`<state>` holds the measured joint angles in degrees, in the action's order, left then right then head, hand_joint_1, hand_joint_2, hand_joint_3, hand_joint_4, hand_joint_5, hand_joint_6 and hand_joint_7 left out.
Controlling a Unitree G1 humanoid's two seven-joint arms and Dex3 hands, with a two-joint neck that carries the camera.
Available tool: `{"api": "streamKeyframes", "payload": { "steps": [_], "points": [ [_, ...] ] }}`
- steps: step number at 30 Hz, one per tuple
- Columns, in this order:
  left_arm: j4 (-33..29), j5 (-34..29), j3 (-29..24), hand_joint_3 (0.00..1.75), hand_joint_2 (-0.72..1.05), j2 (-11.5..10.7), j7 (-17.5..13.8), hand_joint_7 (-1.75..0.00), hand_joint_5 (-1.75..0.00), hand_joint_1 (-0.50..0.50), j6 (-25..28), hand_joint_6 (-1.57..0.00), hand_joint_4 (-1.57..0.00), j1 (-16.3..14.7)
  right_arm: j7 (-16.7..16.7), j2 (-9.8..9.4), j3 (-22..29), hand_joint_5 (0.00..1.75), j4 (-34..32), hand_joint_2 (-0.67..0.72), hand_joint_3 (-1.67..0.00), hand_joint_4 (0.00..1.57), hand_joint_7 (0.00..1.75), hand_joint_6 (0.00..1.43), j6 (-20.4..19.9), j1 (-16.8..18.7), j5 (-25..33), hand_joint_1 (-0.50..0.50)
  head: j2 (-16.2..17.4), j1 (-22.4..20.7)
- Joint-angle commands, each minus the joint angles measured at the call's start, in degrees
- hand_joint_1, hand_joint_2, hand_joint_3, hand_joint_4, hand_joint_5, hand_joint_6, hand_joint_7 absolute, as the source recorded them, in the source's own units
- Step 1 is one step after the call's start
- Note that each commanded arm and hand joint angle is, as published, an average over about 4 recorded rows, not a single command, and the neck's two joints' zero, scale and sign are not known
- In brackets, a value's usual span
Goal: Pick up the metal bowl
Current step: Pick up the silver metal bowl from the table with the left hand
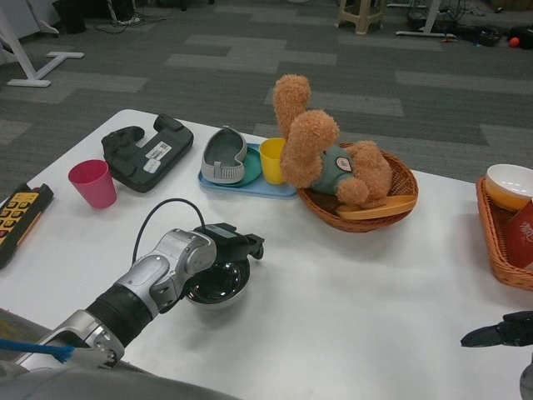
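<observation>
The metal bowl (218, 285) stands on the white table (350, 283) near the front left, shiny with a dark inside. My left hand (231, 242) lies over its far rim, fingers stretched to the right past the bowl. The hand and wrist cover the rim, so whether the fingers grip it is hidden. My right hand (500, 332) waits at the bottom right corner, low over the table, holding nothing.
A pink cup (92, 182), a black device (146, 152) and a yellow-keyed remote (18, 218) lie left. Behind the bowl sits a blue tray (250, 185) with a grey shoe and a yellow cup (271, 160). A teddy bear (321, 150) fills a wicker basket (400, 200); another basket (500, 250) stands right.
</observation>
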<state>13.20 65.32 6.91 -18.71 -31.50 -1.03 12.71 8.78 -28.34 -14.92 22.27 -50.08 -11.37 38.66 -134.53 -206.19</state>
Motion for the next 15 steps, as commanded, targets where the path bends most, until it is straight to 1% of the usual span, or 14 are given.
{"api": "streamKeyframes", "payload": {
  "steps": [1, 2, 3, 4, 5, 7, 10, 13, 15],
  "points": [
    [2.5, 2.0, -0.9, 0.02, 0.47, 0.5, 5.0, -0.70, -1.00, -0.50, -2.2, 0.00, 0.00, -1.8, 0.2, -0.49, 0.4, 0.29, 0.0, 0.72, 0.00, 0.11, 0.33, 0.00, -0.7, 0.7, 0.5, 0.20, -0.1, 0.0],
    [2.8, 2.5, -0.9, 0.04, 0.56, 0.5, 7.5, -0.70, -1.05, -0.50, -3.0, 0.00, 0.00, -2.3, 0.2, -0.49, 0.4, 0.29, 0.0, 0.72, 0.00, 0.11, 0.31, 0.00, -0.7, 0.7, 0.6, 0.21, -0.1, -0.1],
    [2.8, 2.9, -0.9, 0.07, 0.65, 0.5, 9.4, -0.70, -1.10, -0.50, -3.6, 0.00, 0.00, -2.6, 0.3, -0.49, 0.4, 0.29, 0.0, 0.72, 0.00, 0.11, 0.31, 0.00, -0.7, 0.7, 0.6, 0.20, -0.1, -0.2],
    [2.8, 3.8, -0.9, 0.09, 0.69, 0.5, 11.1, -0.70, -1.15, -0.50, -4.2, 0.00, 0.00, -2.8, 0.3, -0.51, 0.4, 0.29, 0.0, 0.72, 0.00, 0.11, 0.31, 0.00, -0.7, 0.7, 0.6, 0.19, -0.2, -0.2],
    [3.0, 5.2, -0.9, 0.09, 0.69, 0.7, 13.1, -0.70, -1.18, -0.50, -4.8, 0.00, 0.00, -3.0, 0.3, -0.57, 0.4, 0.29, 0.0, 0.72, 0.00, 0.11, 0.33, 0.00, -0.7, 0.6, 0.7, 0.18, -0.3, -0.2],
    [3.9, 7.7, -0.9, 0.09, 0.76, 1.0, 15.5, -0.70, -1.28, -0.50, -5.1, 0.00, 0.00, -3.1, 0.3, -0.73, 0.4, 0.29, 0.1, 0.72, 0.00, 0.11, 0.35, 0.00, -0.7, 0.6, 0.7, 0.19, -0.4, -0.3],
    [5.1, 9.6, -0.9, 0.09, 0.91, 1.1, 17.0, -0.70, -1.39, -0.50, -5.1, 0.00, 0.00, -3.0, 0.3, -0.88, 0.3, 0.24, 0.1, 0.72, 0.00, 0.11, 0.35, 0.00, -0.7, 0.6, 0.8, 0.21, -0.2, -0.4],
    [5.9, 10.6, 0.1, 0.09, 1.00, 1.2, 19.5, -0.70, -1.49, -0.50, -5.2, 0.00, 0.00, -2.6, 0.3, -0.92, 0.3, 0.27, 0.1, 0.72, 0.00, 0.11, 0.35, 0.00, -0.8, 0.6, 1.0, 0.21, -0.1, -0.4],
    [6.7, 11.2, 0.5, 0.09, 1.05, 1.6, 20.9, -0.73, -1.59, -0.50, -5.5, 0.00, 0.00, -2.2, 0.3, -0.97, 0.3, 0.29, 0.1, 0.72, 0.00, 0.11, 0.33, 0.00, -0.8, 0.6, 1.1, 0.20, 0.0, -0.4]
  ]
}}
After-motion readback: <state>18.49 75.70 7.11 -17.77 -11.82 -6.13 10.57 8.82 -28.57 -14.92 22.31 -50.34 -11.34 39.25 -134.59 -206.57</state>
